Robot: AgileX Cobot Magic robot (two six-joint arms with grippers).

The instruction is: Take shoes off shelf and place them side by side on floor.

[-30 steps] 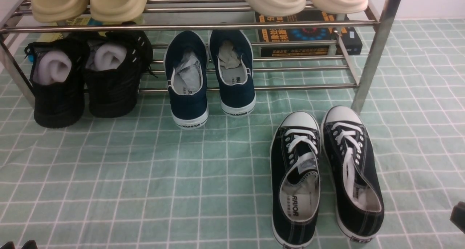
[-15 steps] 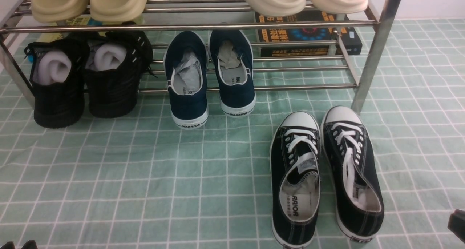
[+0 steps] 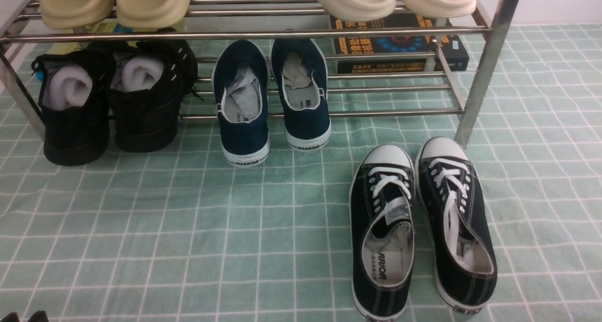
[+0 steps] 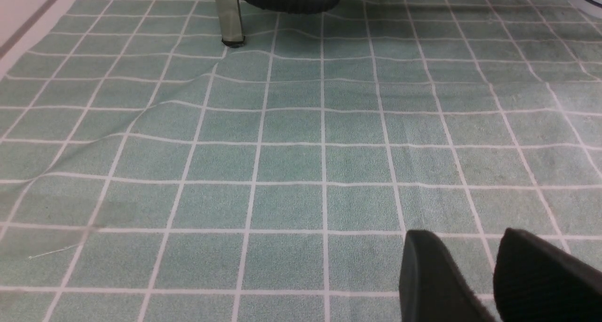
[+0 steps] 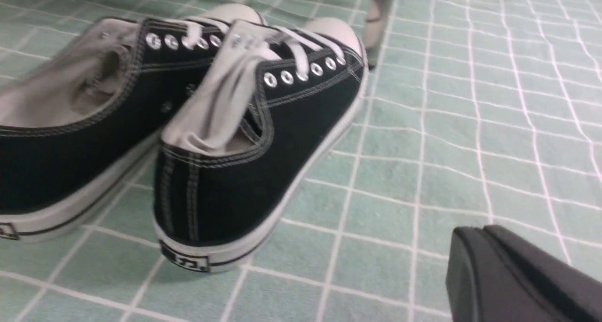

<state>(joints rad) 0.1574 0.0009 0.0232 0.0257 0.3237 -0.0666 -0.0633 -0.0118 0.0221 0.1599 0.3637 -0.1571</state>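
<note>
Both shoes (image 3: 421, 228) are down on the floor (image 3: 188, 247), side by side, toes toward the shelf (image 3: 484, 63), just in front of its right front post. They sit close, nearly touching along the inner sides; I can't tell whether they actually meet. From my seat the placement looks done.

Right gripper (image 5: 517, 275): out of the front view; its wrist view shows it low, behind and beside the heel of the right-hand shoe, apart from it. Fingers pressed together, holding nothing.

Left gripper (image 4: 494, 275): fingers slightly apart with a small gap, nothing between them, over bare mat well away from the pair.

Risks as I see them:
- Right gripper sits low near that heel. Any sideways swing toward the pair would nudge the shoe and spoil the alignment. I'd lift first, then pull back.
- The mat is wrinkled. A fingertip dragging on it could bunch the fabric and shift the shoes with it.
- The loose white laces and floppy tongue on the right-hand shoe could snag a finger if it passes close overhead.
- The shelf post stands just beyond the toes; a wide arc forward could clip it and rattle the navy slip-ons (image 3: 270, 101) and black mesh shoes (image 3: 110, 101) on the lower tier.
</note>
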